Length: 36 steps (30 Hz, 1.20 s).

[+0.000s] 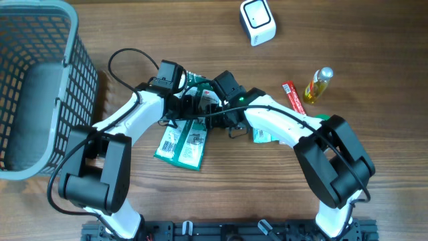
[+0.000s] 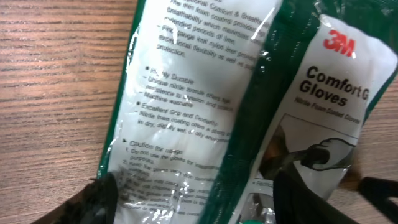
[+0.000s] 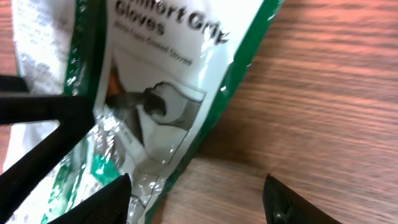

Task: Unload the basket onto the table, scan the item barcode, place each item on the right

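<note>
Over on the left stood a grey mesh basket (image 1: 81,67), presumably where finished goods end up. Beside it the left arm reached in toward the middle of the wooden table (image 1: 374,40). The left gripper (image 2: 199,208) hung low over a 3M glove packet (image 2: 186,99) lying printed-back up. Its jaws stood wide apart, one dark finger at each lower corner of the wrist view. They straddled the packet and, as far as I could judge, pinched nothing.

The other half of the same packet (image 2: 323,93) lay beside its middle seam. The near ends of both halves sat nearer the robot. Their pale labels may have been barcodes, but they were too small to read.

The right gripper (image 3: 199,202) faced the left one across the same packet. Its jaws were parted too, with only bare wood and the packet's corner between them. To my eye both were placed to take the packet from opposite sides.

Further right lay a red stick-shaped pack (image 1: 293,98) and a small yellow bottle (image 1: 318,84). The white scanner (image 1: 258,21) sat well apart at the far edge, so the packet would need lifting and turning toward it.
</note>
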Available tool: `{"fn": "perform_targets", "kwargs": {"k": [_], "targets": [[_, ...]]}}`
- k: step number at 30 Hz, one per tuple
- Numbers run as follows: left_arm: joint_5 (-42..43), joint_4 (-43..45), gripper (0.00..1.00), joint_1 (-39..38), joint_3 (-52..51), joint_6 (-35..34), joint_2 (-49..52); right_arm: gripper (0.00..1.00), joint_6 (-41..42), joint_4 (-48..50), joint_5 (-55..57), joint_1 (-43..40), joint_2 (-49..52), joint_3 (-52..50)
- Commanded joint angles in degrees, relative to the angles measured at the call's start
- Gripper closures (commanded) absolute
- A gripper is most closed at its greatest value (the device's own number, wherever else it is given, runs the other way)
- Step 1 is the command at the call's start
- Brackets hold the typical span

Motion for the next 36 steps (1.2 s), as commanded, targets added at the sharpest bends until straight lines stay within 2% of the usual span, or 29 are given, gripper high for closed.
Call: {"fn": "perform_targets", "kwargs": {"k": [1, 5, 8, 15, 19, 20, 22, 30, 36], "targets": [[-0.9, 0.7, 0.31, 0.2, -1.4, -0.9, 1.0, 0.33, 0.5, -0.5, -8.4, 0.2, 3.2, -0.6], [-0.9, 1.2, 0.32, 0.2, -1.4, -0.9, 1.0, 0.37, 1.5, -0.6, -11.9, 0.6, 3.2, -0.6], [-0.9, 0.9, 0.39, 0.2, -1.3, -0.9, 0.9, 0.36, 2.0, -0.3, -9.1, 0.7, 3.2, -0.6], [-0.9, -5.3, 0.4, 3.2, 2.8, 0.0, -7.6, 0.27, 2.0, 0.8, -7.6, 0.3, 3.2, -0.6], [-1.0, -8.0, 0.59, 4.2, 2.8, 5.4, -10.1, 0.25, 2.0, 2.1, -10.3, -1.0, 3.2, -0.6], [-1.4, -8.9, 0.68, 4.3, 2.7, 5.4, -9.4, 0.25, 2.0, 2.1, -10.7, -1.6, 3.2, -0.6], [-1.5, -10.9, 0.94, 4.4, 2.4, 6.9, -7.4, 0.25, 2.0, 2.1, -11.3, -2.7, 3.2, -0.6], [-1.5, -10.9, 0.96, 4.4, 1.5, 7.4, 1.2, 0.39, 3.1, 2.1, -11.3, -3.0, 3.3, -0.6], [-1.5, -10.7, 0.96, 4.4, 1.8, 8.0, 3.8, 0.39, 4.3, 2.4, -11.5, -3.0, 3.3, -0.6]]}}
